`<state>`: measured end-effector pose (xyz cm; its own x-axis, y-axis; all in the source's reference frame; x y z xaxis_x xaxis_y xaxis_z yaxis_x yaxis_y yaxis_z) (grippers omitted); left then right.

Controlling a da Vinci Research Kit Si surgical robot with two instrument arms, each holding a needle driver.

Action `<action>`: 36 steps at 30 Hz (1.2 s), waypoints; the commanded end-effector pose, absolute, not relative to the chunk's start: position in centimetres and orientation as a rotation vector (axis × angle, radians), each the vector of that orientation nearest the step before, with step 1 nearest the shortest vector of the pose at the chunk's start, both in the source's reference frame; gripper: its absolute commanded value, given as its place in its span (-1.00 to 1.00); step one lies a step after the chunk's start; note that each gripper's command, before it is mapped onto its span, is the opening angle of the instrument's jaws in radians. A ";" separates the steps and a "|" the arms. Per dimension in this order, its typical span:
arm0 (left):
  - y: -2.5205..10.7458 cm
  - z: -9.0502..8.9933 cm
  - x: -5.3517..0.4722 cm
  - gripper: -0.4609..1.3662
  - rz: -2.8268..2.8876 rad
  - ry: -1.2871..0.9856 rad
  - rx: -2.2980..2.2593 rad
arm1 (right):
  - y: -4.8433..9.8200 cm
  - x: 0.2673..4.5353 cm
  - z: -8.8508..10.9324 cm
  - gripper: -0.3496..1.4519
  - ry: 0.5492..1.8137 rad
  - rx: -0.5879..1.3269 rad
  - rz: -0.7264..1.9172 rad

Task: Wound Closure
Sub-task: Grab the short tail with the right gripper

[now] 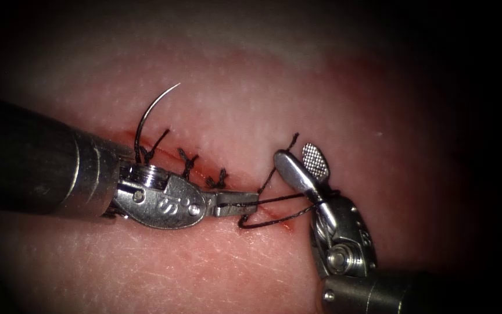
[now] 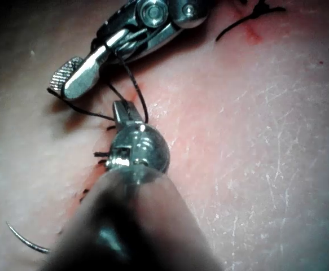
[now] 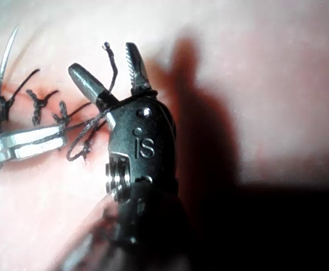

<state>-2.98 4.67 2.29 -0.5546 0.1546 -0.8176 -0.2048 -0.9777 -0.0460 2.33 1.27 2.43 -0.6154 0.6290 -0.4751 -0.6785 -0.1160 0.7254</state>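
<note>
Pale pink tissue (image 1: 344,104) with a fine grain of light scratches covers the field, fading into darkness at the edges; a band of red fluid (image 1: 274,222) stains it along the cut (image 1: 204,168), which runs obliquely from upper left to lower right. Three dark knotted stitches (image 1: 188,163) cross the left part of the cut. The left tool (image 1: 236,203) enters from the left on a thick dark shaft and lies along the cut; its jaws are closed on the thread (image 1: 283,199), gripping it just beside the cut. Its metal body bears an embossed mark that looks like a letter "S", not fully legible. The right tool (image 1: 301,158) rises from the lower right with its jaws spread wide in a V, one showing a cross-hatched gripping face; they clamp nothing, though the thread is wound around the tool at the base of the jaws, and a short free end (image 1: 291,141) stands up beside them. In the right wrist view the body of this tool (image 3: 144,148) carries the raised letters "IS". From the left tool the thread also loops down over the tissue below the cut. The curved needle (image 1: 152,110) is held by neither tool: it arches above the leftmost stitch, left of the cut's open end, sharp tip free in the air, its lower end hidden behind the left tool, so whether that end sits in the tissue cannot be told.
</note>
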 end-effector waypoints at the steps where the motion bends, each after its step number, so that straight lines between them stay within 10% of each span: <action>1: 4.7 2.3 -2.97 -0.88 2.599 0.074 -1.361 | 1.3 2.34 2.5 0.38 1.248 -0.057 1.850; 13: 4.7 2.3 -2.97 -0.88 2.595 0.068 -1.360 | 1.4 2.38 2.6 0.13 1.233 -0.038 1.845; 16: 4.7 2.3 -2.97 -0.88 2.595 0.068 -1.360 | 1.4 2.38 2.6 -0.49 1.227 -0.035 1.846; 17: 4.7 2.3 -2.97 -0.88 2.595 0.068 -1.360 | 1.4 2.38 2.6 -1.00 1.214 -0.030 1.849; 36: 5.0 2.7 -2.85 -0.88 2.565 -0.039 -1.337 | 1.4 2.48 2.2 -1.00 1.277 0.011 1.779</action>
<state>-2.84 5.07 2.78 -0.5495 0.2381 -0.8009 -0.2176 -0.9662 -0.1380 2.49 1.41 2.21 -0.5792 0.6674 -0.4681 -0.6562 -0.0411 0.7535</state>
